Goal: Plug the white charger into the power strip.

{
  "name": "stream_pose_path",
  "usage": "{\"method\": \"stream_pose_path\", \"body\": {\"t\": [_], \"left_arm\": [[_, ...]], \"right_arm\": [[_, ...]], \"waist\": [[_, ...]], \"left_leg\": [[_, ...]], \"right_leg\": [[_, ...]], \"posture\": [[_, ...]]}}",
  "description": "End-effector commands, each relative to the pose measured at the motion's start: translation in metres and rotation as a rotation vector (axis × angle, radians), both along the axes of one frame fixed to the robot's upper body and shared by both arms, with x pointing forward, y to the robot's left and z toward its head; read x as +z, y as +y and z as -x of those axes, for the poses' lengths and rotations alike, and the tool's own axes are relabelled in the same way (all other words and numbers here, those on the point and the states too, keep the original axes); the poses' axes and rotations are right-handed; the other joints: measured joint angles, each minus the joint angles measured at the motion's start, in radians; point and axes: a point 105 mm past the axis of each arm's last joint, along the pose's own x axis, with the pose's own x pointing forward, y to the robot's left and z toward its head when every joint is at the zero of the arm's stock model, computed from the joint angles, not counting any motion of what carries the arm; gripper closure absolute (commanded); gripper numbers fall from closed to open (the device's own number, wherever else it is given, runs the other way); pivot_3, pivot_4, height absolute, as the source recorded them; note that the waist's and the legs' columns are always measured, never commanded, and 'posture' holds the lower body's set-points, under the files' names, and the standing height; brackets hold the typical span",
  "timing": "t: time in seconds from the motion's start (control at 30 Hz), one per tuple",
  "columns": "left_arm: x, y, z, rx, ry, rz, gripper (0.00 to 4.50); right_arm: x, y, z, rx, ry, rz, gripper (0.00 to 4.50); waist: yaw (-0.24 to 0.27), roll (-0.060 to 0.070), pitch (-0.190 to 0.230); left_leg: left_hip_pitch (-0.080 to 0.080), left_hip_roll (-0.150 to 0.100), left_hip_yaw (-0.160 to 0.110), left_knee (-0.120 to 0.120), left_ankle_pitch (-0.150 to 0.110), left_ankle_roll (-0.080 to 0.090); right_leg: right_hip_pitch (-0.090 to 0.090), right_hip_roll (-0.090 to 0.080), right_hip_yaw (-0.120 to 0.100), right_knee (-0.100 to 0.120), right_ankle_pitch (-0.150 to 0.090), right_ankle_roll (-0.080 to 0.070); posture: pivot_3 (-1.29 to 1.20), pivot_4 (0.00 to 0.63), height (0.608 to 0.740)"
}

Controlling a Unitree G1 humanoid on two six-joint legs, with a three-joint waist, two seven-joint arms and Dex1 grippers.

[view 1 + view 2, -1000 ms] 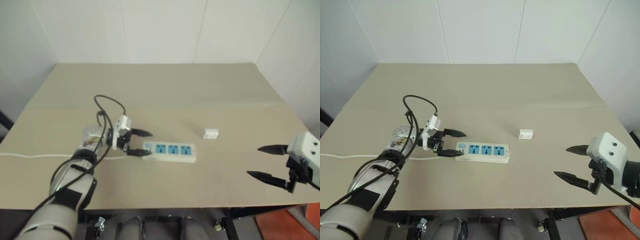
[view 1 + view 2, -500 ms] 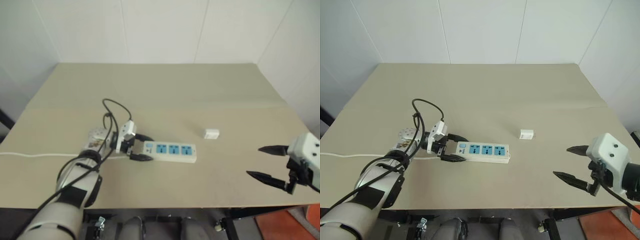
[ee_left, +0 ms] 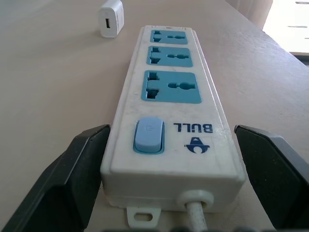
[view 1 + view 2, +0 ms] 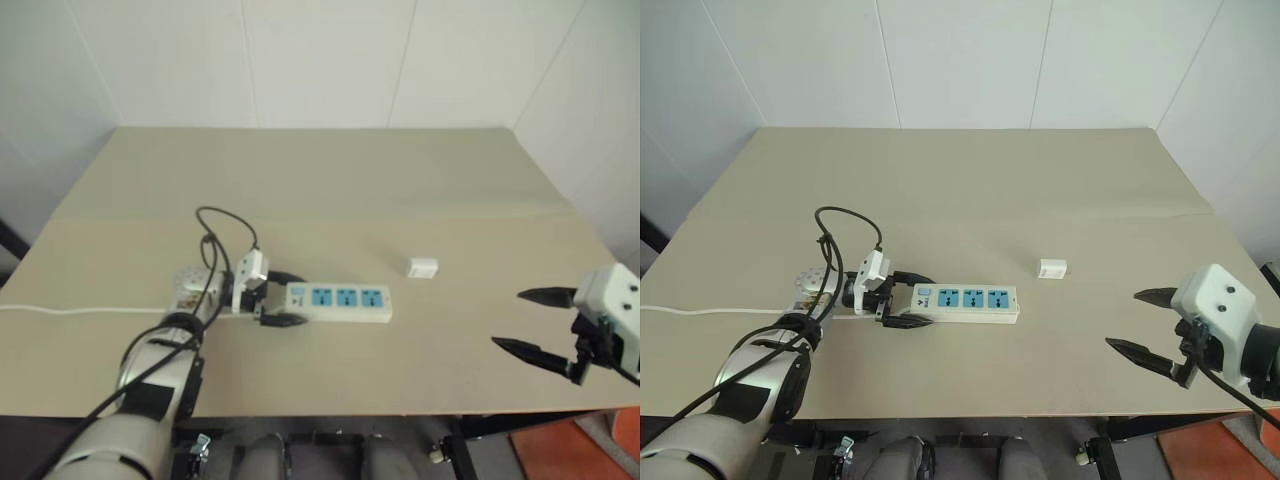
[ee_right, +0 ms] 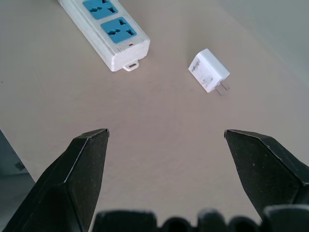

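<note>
Wide open tan table [image 4: 970, 190] across the upper half of the frame, nothing on it up there. Mid-frame, the power strip [image 4: 965, 303] lies flat, its switch end boxed in by the left gripper [image 4: 902, 299], one black finger on each side, jaws spread. Its thin cord [image 4: 710, 311] runs off toward the left edge. The white charger [image 4: 1051, 268] sits alone just up and right of the strip, bare table all round it. The right gripper [image 4: 1145, 324] hangs spread at lower right, a clear lane of tabletop between it and the charger.
</note>
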Motion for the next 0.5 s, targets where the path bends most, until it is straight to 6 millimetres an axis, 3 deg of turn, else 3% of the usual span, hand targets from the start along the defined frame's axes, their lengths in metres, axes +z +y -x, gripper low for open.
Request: {"method": "stream_pose_path", "body": {"t": [0.03,0.37,0.5], "left_arm": [[-0.012,-0.002,0.004,0.017,0.026,0.001,0.01],[-0.024,-0.002,0.007,0.029,0.05,-0.042,0.01],[-0.025,-0.001,0.008,0.011,0.043,-0.074,0.91]], "right_arm": [[0.005,0.001,-0.002,0.007,-0.042,0.002,0.0],[0.003,-0.002,-0.001,-0.009,-0.047,0.002,0.0],[0.0,-0.002,-0.002,-0.015,-0.046,0.001,0.0]], "waist": [[0.0,0.0,-0.001],[0.004,0.0,-0.003],[0.004,0.001,-0.005]], "left_leg": [[0.0,0.0,0.0,0.0,0.0,0.0],[0.008,0.0,0.0,-0.001,0.0,0.0],[0.011,0.0,0.0,-0.001,0.0,0.0]], "right_leg": [[0.0,0.0,0.0,0.0,0.0,0.0],[0.01,0.0,-0.001,-0.002,0.0,0.0],[0.013,0.0,-0.001,-0.002,0.0,0.001]], "posture": [[0.0,0.15,0.74],[0.0,0.15,0.74],[0.0,0.15,0.74]]}}
